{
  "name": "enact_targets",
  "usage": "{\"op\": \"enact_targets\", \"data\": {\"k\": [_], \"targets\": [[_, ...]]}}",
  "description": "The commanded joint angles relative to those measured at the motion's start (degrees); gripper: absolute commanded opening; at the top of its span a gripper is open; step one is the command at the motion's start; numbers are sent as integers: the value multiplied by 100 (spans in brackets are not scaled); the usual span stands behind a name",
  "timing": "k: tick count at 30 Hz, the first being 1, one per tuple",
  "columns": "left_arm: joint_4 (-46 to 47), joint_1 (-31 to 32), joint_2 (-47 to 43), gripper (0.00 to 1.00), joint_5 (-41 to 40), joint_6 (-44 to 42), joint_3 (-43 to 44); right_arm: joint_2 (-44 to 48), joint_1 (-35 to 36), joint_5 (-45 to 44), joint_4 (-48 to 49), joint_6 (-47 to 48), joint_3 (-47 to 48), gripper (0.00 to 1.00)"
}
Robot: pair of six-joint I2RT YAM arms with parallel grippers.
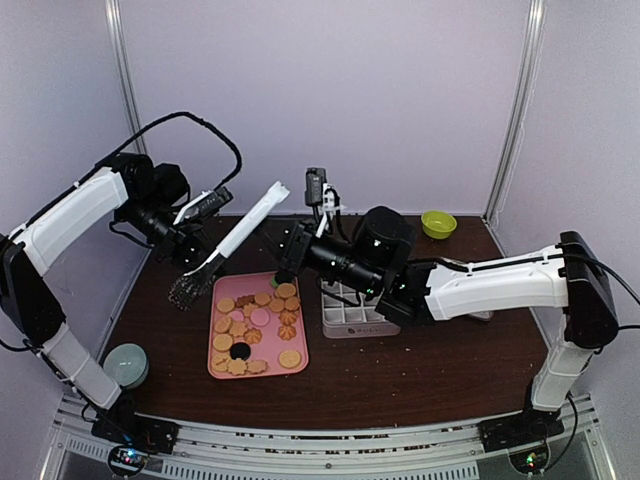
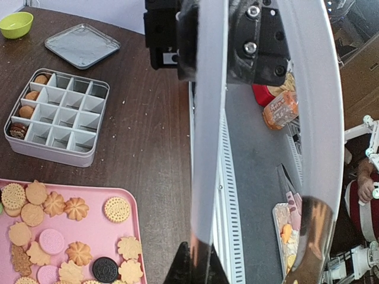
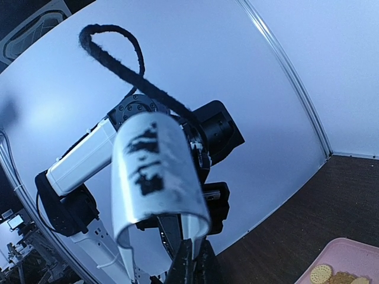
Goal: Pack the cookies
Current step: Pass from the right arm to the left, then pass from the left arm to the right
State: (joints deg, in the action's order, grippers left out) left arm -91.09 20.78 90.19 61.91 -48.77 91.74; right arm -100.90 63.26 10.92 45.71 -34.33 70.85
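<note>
Top external: my left gripper (image 1: 203,258) pinches the tongs (image 1: 245,228) beside the pink tray (image 2: 98,232) of cookies (image 1: 289,358).
The tongs slant from the upper middle of the frame down to their toothed end just off the tray's upper left corner. My right gripper (image 1: 284,262) holds the tongs' handle; in the right wrist view its fingers look pressed together. Most cookies lie on the tray, lower left in the left wrist view; a few sit in the left column of the divided box (image 2: 53,155) above it.
</note>
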Motion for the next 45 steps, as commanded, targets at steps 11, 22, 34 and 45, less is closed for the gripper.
{"op": "enact_targets", "data": {"k": [11,22,34,45], "targets": [[-375,-72,-230,0,190,-229,83,19,-275,783,1174,-499,-386,100],[-375,-73,-363,0,224,-303,166,-46,-562,595,2770,-2901,-783,100],[-375,-69,-415,0,126,-292,168,231,-728,1336,515,-1914,-102,100],[-375,-68,-299,0,237,-249,280,553,-429,1010,99,-1184,-556,99]]}}
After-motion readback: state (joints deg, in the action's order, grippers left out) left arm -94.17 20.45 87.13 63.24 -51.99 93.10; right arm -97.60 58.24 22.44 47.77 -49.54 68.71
